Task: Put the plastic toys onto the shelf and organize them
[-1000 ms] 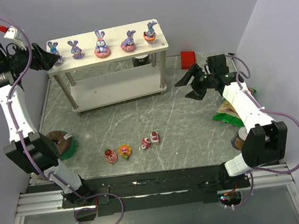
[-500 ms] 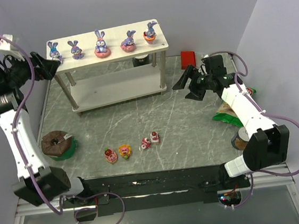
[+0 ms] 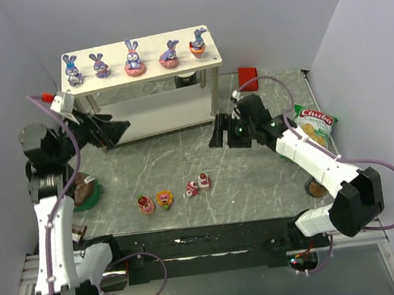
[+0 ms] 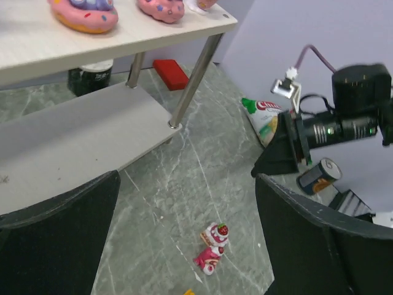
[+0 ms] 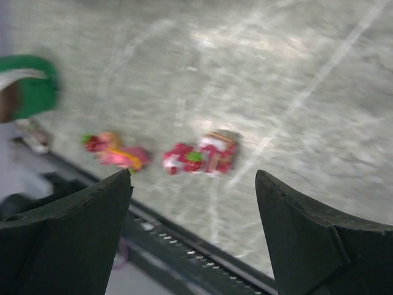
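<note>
The left arm (image 3: 50, 226) rises from its base at 7 o'clock in the overhead view. It bends at the wrist and aims the left gripper (image 3: 121, 129) toward 3 o'clock, jaws spread wide with nothing between them. The right arm (image 3: 311, 160) stretches from 5 o'clock toward 10 o'clock. The right gripper (image 3: 218, 137) is also wide apart and empty, tips tilted downward.

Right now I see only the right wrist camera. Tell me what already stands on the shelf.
Observer: Five bunnies stand in a row on the top board of the shelf.
Operator: Give me the left gripper.
Observer: The left gripper hangs open and empty near the shelf's left front corner.
Operator: Place my own gripper against the shelf.
Observer: The right gripper is open, above the table, just in front of the shelf's right front post.
</note>
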Available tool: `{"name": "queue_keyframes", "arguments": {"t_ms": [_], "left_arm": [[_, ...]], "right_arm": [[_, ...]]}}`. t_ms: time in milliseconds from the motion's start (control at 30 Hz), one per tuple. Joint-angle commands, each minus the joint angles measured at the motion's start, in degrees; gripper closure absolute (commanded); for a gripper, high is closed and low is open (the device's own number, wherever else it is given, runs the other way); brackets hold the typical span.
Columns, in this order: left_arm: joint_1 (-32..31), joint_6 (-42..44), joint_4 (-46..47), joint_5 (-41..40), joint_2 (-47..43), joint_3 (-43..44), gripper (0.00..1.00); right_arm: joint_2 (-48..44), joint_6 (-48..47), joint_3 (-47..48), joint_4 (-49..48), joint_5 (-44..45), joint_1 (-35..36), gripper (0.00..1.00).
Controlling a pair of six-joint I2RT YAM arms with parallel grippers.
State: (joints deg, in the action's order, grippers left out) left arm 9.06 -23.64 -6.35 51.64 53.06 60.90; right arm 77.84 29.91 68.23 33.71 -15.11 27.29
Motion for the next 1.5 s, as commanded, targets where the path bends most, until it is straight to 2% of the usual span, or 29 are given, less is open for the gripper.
{"name": "queue_keyframes", "arguments": {"t_ms": [0,33,133,267,367,500,667,767,900,1133,1333,1400,1467], "left_arm": [[-5.2,-1.7,-4.6,-14.5,-7.3,-2.6,0.03],[-6.7,-0.6,-8.7,-17.0,-7.7,-3.0,0.03],[-10.9,-0.3,-11.7,-22.3,-9.1,-4.1,0.03],[-15.2,-3.2,-10.7,-21.7,-10.2,-6.9,0.03],[-17.1,-3.4,-10.9,-22.2,-11.5,-8.3,0.03],[-17.7,-3.5,-10.9,-22.5,-12.3,-8.7,0.04],[-17.7,-3.0,-9.7,-22.2,-12.1,-8.2,0.04],[-17.8,-2.2,-10.3,-21.8,-10.8,-6.5,0.03],[-17.8,-1.7,-8.7,-21.5,-10.1,-6.8,0.04],[-17.8,0.6,-7.7,-20.3,-6.7,-6.0,0.04],[-17.8,2.2,-7.3,-19.6,-5.0,-5.4,0.04],[-17.8,2.6,-7.3,-19.9,-4.8,-5.4,0.03],[-17.8,3.2,-7.4,-20.3,-4.5,-5.2,0.04]], "right_arm": [[-5.7,-1.6,-6.7,-3.5,12.0,5.6,0.12],[-6.6,-0.7,-9.8,-4.3,12.7,6.6,0.12],[-8.3,0.2,-14.9,-8.7,12.9,10.7,0.14],[-9.4,-13.2,-19.4,-16.4,9.1,13.4,0.19],[-8.6,-21.5,-20.1,-16.8,6.9,13.4,0.21],[-7.3,-29.4,-20.9,-19.6,-0.1,13.5,0.21],[0.7,-37.7,-17.9,-20.2,-7.1,13.5,0.23],[6.3,-39.7,-14.0,-18.4,-10.2,13.6,0.26],[10.5,-39.8,-14.3,-23.5,-10.6,13.4,0.27],[13.6,-38.9,-15.6,-26.0,-6.7,13.7,0.38],[17.0,-36.8,-15.0,-26.9,-3.3,13.7,0.42],[18.8,-36.0,-13.9,-26.9,-1.9,13.8,0.46],[19.8,-34.1,-13.2,-26.8,1.5,13.9,0.56]]}}
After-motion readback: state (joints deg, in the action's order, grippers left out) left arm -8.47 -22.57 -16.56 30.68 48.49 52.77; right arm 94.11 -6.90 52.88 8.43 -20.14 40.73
